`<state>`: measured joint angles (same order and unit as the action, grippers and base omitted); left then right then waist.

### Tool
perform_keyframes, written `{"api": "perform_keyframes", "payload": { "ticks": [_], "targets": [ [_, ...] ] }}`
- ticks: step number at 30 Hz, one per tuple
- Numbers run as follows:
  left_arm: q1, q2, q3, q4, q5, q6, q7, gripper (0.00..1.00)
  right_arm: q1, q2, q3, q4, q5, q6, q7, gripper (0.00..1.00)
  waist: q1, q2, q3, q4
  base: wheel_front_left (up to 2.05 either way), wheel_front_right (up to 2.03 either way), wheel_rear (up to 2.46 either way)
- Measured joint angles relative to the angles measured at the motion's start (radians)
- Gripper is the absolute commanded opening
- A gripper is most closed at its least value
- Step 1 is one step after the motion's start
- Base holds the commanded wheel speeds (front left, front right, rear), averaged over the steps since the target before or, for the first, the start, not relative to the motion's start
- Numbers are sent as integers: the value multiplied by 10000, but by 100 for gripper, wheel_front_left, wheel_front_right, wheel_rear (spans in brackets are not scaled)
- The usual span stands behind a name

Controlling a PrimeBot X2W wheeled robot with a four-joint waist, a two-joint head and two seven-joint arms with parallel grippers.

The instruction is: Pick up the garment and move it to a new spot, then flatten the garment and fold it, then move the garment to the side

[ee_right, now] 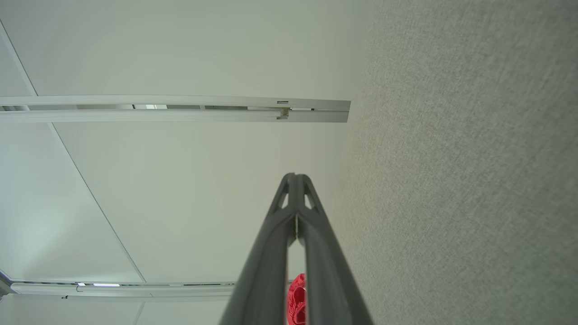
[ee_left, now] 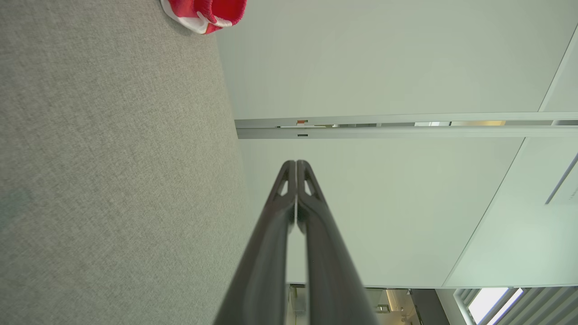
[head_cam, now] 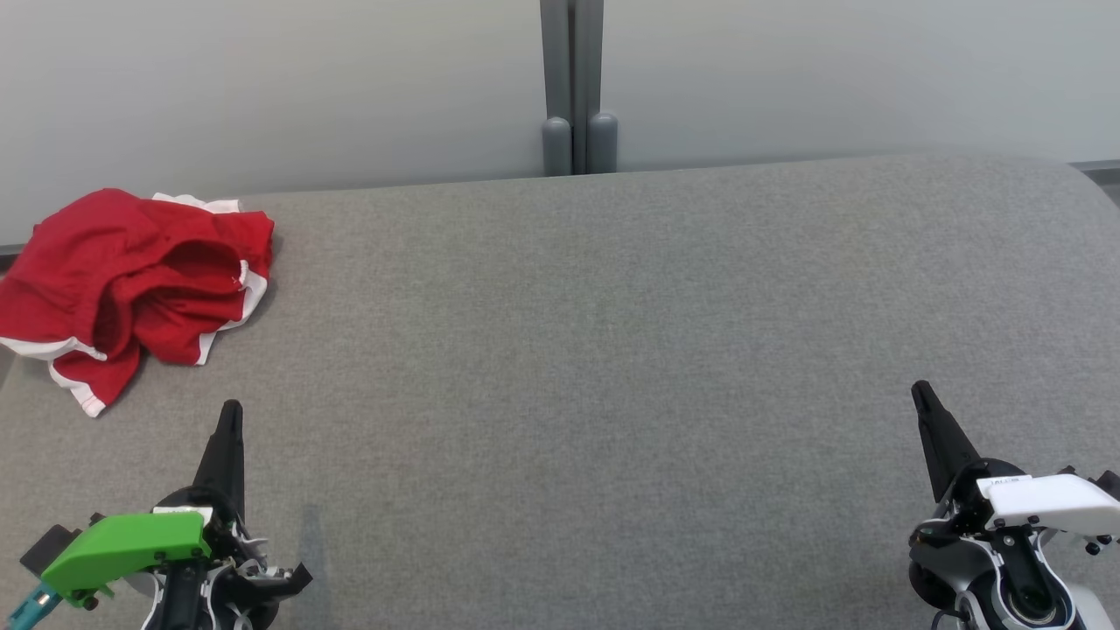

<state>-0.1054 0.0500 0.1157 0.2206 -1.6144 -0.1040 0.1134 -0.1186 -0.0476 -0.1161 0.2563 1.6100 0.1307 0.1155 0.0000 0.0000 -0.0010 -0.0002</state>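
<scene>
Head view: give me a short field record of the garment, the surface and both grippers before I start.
garment: red with white trim, crumpled in a heap, far left
surface: grey surface, fabric-covered, garment lies on it
left gripper: shut, holding nothing, near left, apart from the garment
right gripper: shut, holding nothing, near right
closer arm to garment: left
task stage: garment not yet picked up
</scene>
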Motion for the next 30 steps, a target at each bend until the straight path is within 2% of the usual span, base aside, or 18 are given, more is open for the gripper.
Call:
{"api": "perform_keyframes", "payload": {
  "ticks": [30],
  "targets": [
    [0,0,0,0,0,0,0,0,0,-2,0,0,0,0,0,0,0,0,0,0,0,0,0]
  ]
}}
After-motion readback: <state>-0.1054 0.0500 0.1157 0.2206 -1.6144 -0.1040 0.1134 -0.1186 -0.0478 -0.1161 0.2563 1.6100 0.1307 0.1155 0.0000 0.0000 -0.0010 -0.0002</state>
